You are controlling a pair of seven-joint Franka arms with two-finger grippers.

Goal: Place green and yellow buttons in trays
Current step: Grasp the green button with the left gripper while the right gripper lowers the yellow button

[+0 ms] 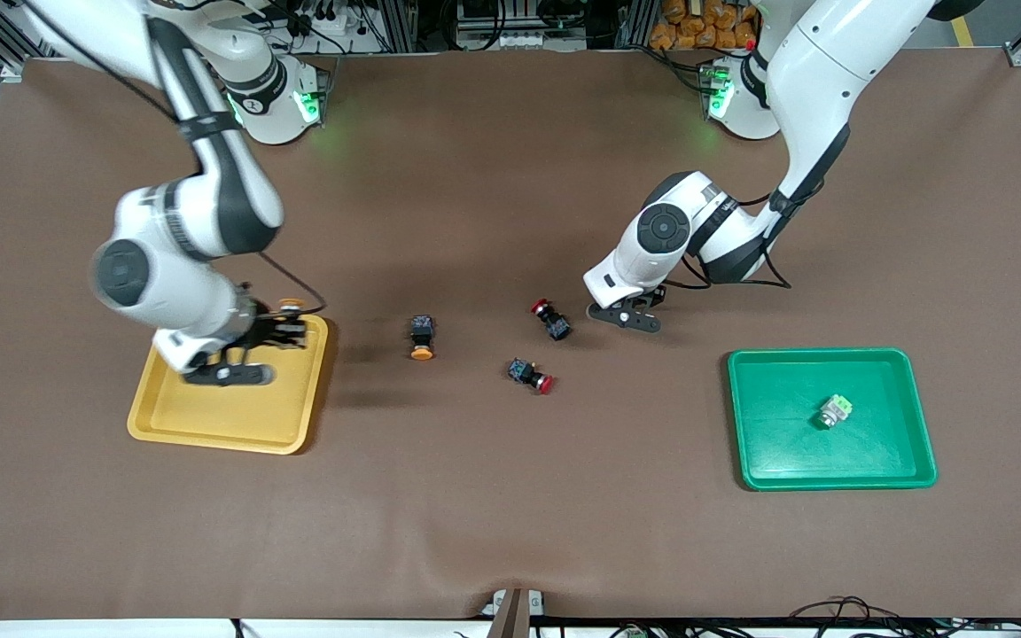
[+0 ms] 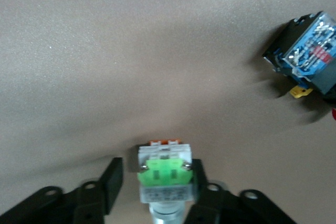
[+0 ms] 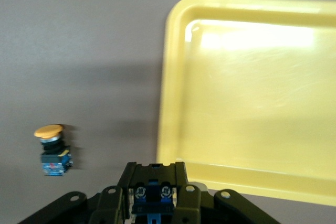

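Note:
My left gripper (image 1: 626, 315) is down on the table, its fingers either side of a green button (image 2: 163, 179). One finger (image 2: 199, 174) touches the whitish body and the other stands a little apart, so the gripper is open. The hand hides this button in the front view. A second green button (image 1: 832, 411) lies in the green tray (image 1: 830, 356). My right gripper (image 1: 280, 333) hangs over a corner of the yellow tray (image 1: 209, 425), shut on a yellow button (image 1: 291, 307) by its black body (image 3: 153, 195). Another yellow button (image 1: 423, 338) lies on the table between the yellow tray and the middle.
Two red-capped black switches lie mid-table: one (image 1: 551, 319) close beside my left gripper, also seen in the left wrist view (image 2: 310, 56), and one (image 1: 531, 374) nearer the front camera. A brown mat (image 1: 510, 514) covers the table.

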